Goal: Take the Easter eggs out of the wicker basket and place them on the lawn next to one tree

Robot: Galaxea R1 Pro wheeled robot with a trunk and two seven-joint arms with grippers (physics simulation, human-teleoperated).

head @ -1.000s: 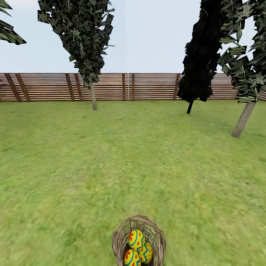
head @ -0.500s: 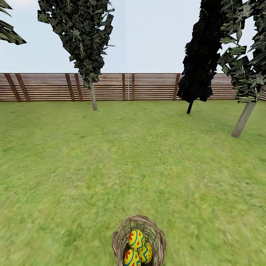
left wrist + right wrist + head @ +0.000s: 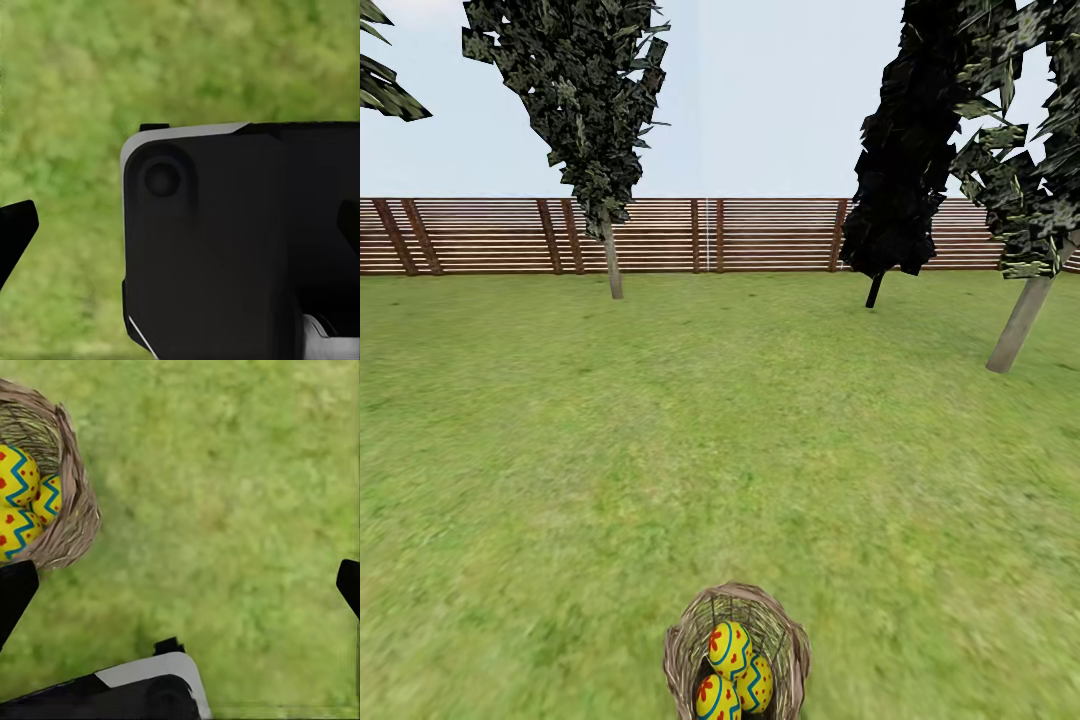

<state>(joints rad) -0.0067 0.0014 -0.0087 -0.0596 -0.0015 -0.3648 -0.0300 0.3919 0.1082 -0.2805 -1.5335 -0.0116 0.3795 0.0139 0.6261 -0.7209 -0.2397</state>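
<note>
The wicker basket point(image 3: 682, 660) stands on the lawn point(image 3: 720, 450) at the near edge of the head view, holding the three Easter eggs: all yellow with red dots point(image 3: 729, 648) and blue zigzags point(image 3: 758, 683). In the right wrist view the basket point(image 3: 73, 502) and eggs point(image 3: 19, 474) lie off to one side of my right gripper point(image 3: 180, 589), which hangs open over bare grass. My left gripper point(image 3: 180, 232) is open too, above grass, with a black part of the robot between its fingertips. A tree with a thick pale trunk point(image 3: 1020, 322) leans at the far right.
A brown slatted fence point(image 3: 760, 235) closes the garden at the back. A slimmer-trunked tree point(image 3: 614, 270) stands far left of centre, and a dark columnar tree point(image 3: 875, 290) stands right of centre. Open grass stretches between the basket and the trees.
</note>
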